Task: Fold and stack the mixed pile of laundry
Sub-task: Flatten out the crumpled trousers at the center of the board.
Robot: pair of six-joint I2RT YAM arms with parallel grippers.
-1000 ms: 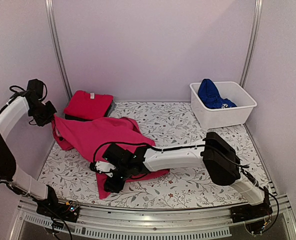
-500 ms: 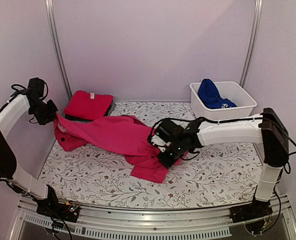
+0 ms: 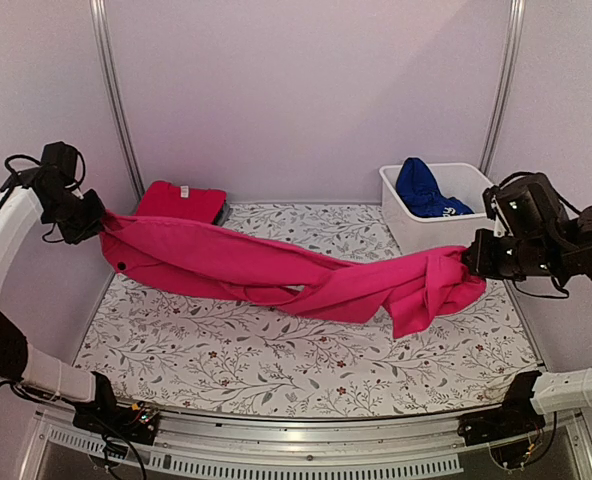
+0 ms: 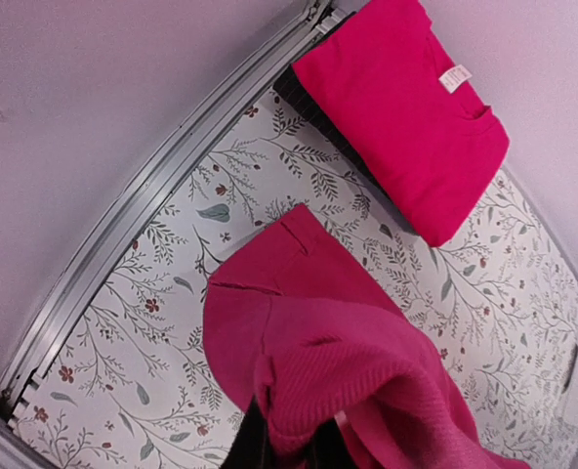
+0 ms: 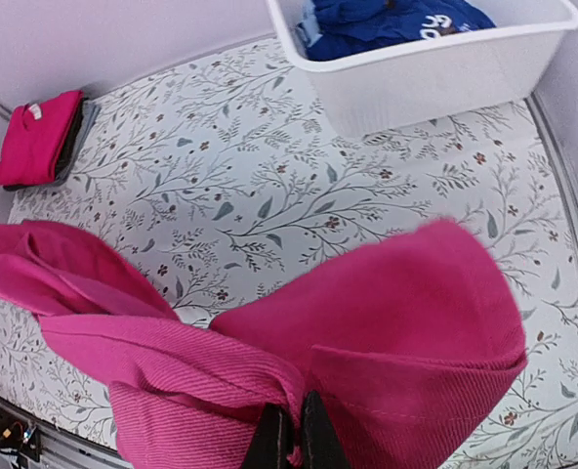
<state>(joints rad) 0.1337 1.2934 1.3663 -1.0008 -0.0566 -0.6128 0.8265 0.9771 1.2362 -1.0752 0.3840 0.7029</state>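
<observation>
Top external: left gripper (image 3: 94,222) and right gripper (image 3: 468,262) clamp one magenta garment (image 3: 276,275) slack; one red tee (image 3: 181,208) far-left corner, one blue garment (image 3: 423,190) in tub (image 3: 446,232).

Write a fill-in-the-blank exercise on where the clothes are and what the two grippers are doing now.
1. The left gripper and the right gripper are each ____ on one end of the magenta-pink garment.
2. The garment lying in the white tub is ____ in colour.
3. The folded red tee sits at the far ____ corner of the floral cloth.

Missing words: shut; blue; left.
</observation>
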